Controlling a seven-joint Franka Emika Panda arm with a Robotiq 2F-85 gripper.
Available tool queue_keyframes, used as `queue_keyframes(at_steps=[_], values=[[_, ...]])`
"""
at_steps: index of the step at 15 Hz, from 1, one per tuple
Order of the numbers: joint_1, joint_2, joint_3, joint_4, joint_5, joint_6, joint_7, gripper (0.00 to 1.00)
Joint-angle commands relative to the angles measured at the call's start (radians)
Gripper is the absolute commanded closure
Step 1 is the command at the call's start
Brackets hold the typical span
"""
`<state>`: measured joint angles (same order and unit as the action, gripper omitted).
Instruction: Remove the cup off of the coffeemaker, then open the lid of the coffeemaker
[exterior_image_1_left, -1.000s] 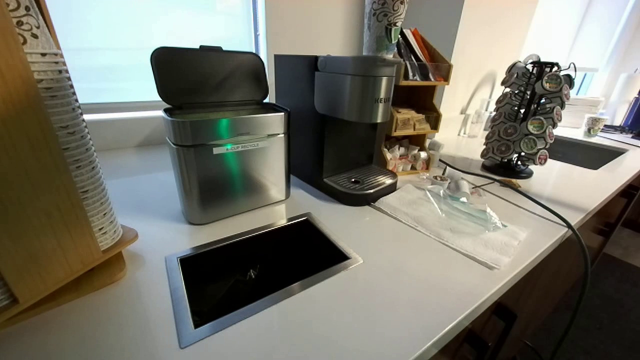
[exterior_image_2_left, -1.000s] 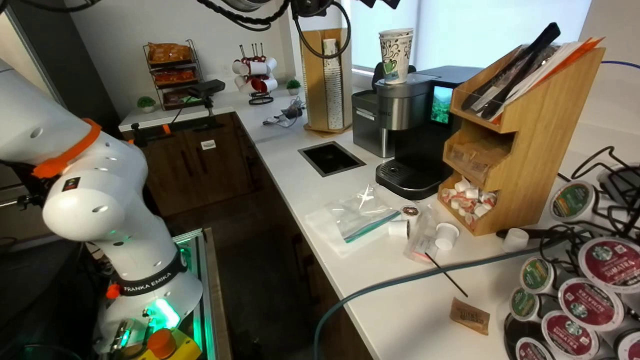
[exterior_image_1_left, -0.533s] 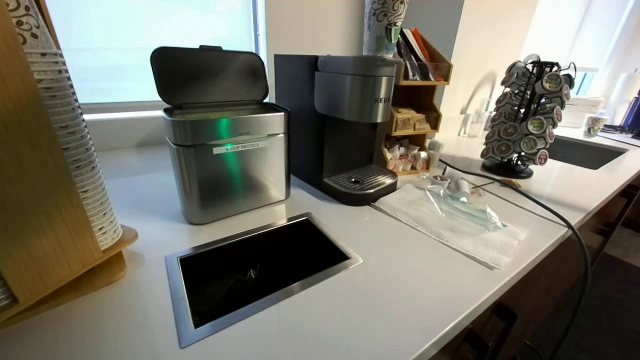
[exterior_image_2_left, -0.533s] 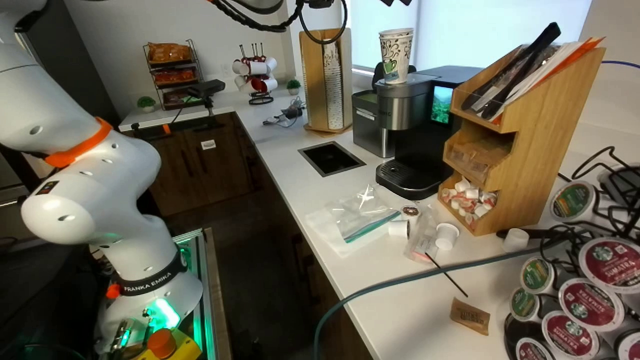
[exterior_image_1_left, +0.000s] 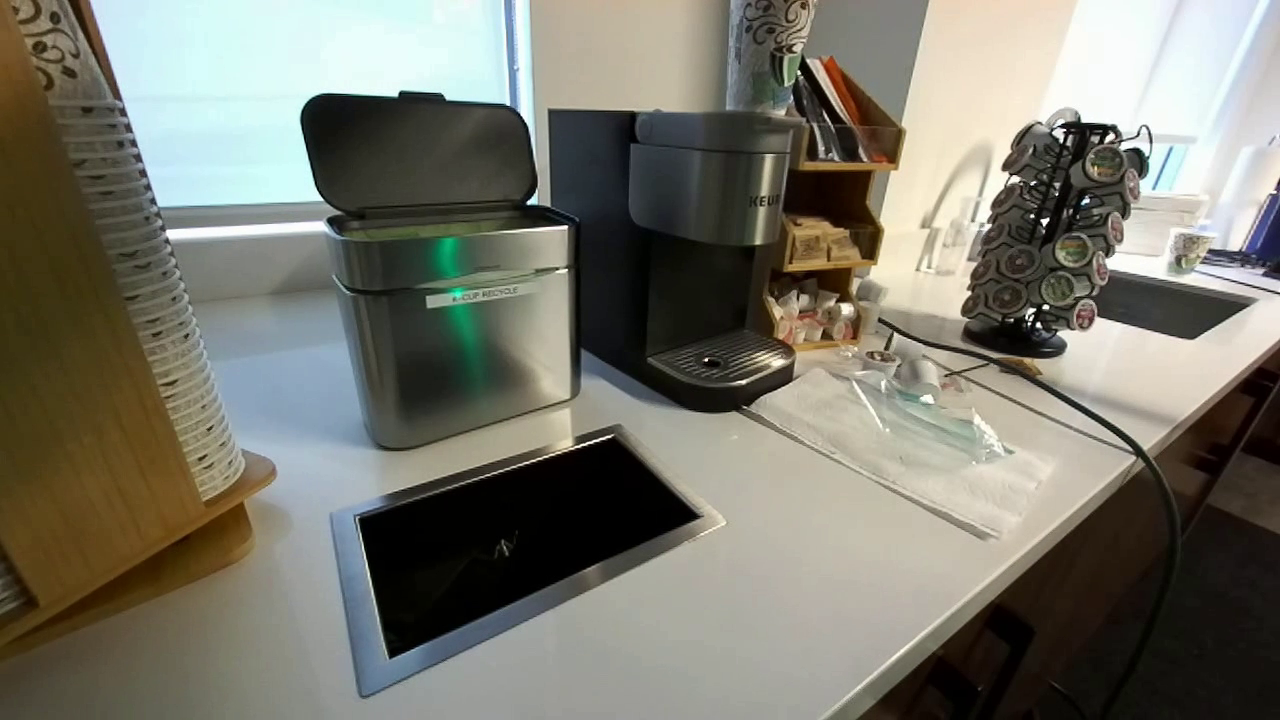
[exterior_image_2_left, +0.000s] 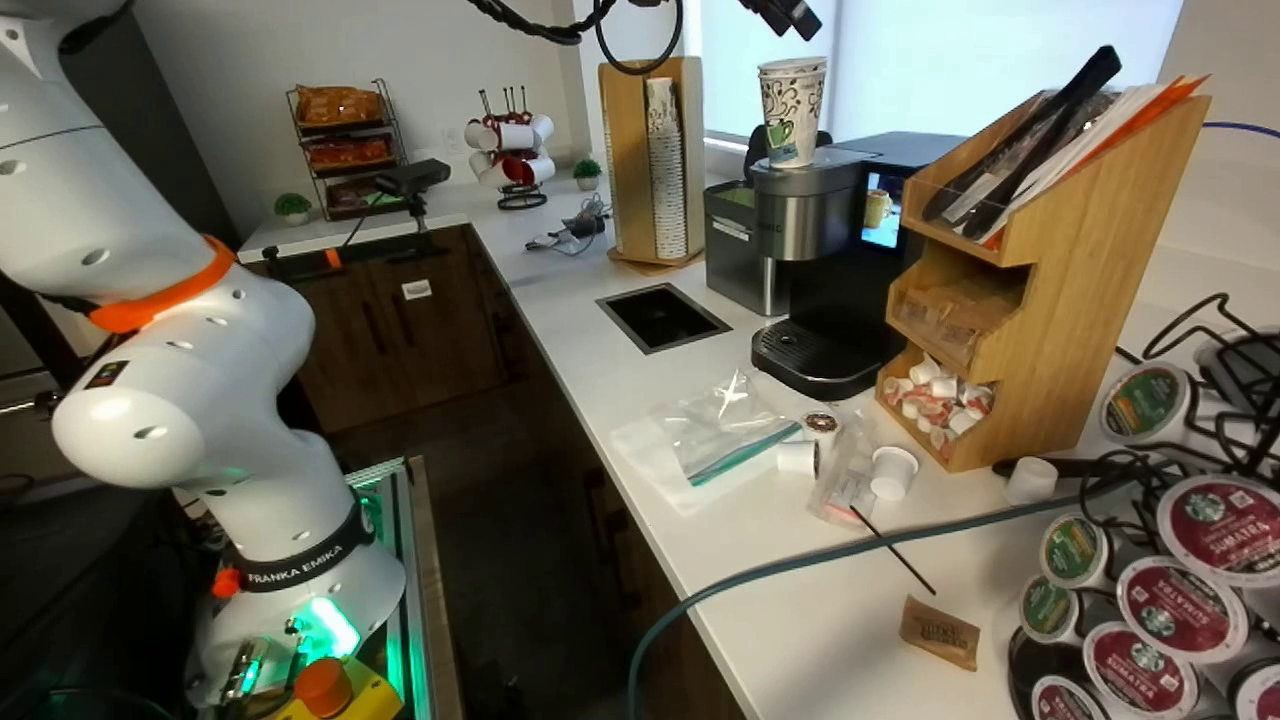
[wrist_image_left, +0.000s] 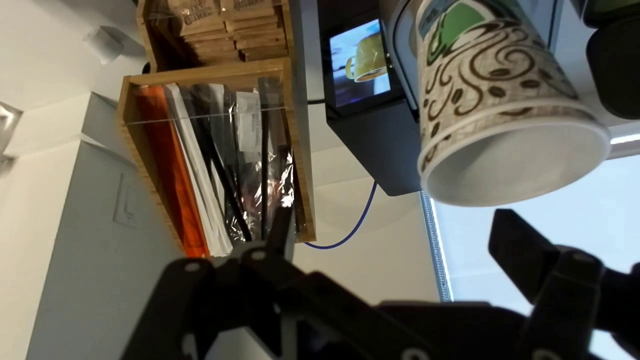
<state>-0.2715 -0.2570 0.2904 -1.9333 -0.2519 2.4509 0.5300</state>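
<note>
Fingers (wrist_image_left: 522, 257) spread wide, we face the cup (wrist_image_left: 500, 85) at two o'clock in our wrist view; it stands upright on the coffeemaker (exterior_image_2_left: 840, 290), whose lid (exterior_image_2_left: 822, 181) is down.

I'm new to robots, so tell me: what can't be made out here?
Cup in an exterior view: rim cut off by the top edge.
Pincer in an exterior view: mostly cut off by the top edge.
Coffeemaker lid in both exterior views: underside hidden because it's shut.
Counter opening in both exterior views: inside mostly lost in darkness.

Bent arm (exterior_image_2_left: 230, 360), jaws wide apart
</note>
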Motion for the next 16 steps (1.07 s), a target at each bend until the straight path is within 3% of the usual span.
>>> queue_keyframes(at_steps=[1, 5, 6, 7, 8, 16], values=[[0.071, 0.067, -0.052, 0.059, -0.015, -0.034, 0.076, 0.00], [0.107, 0.107, -0.095, 0.076, -0.030, -0.031, 0.141, 0.00], [0.116, 0.114, -0.105, 0.080, -0.030, -0.034, 0.149, 0.08], [0.125, 0.121, -0.114, 0.083, -0.029, -0.040, 0.156, 0.26], [0.135, 0.129, -0.123, 0.086, -0.025, -0.042, 0.161, 0.35], [0.196, 0.156, -0.173, 0.110, 0.006, -0.083, 0.153, 0.96]])
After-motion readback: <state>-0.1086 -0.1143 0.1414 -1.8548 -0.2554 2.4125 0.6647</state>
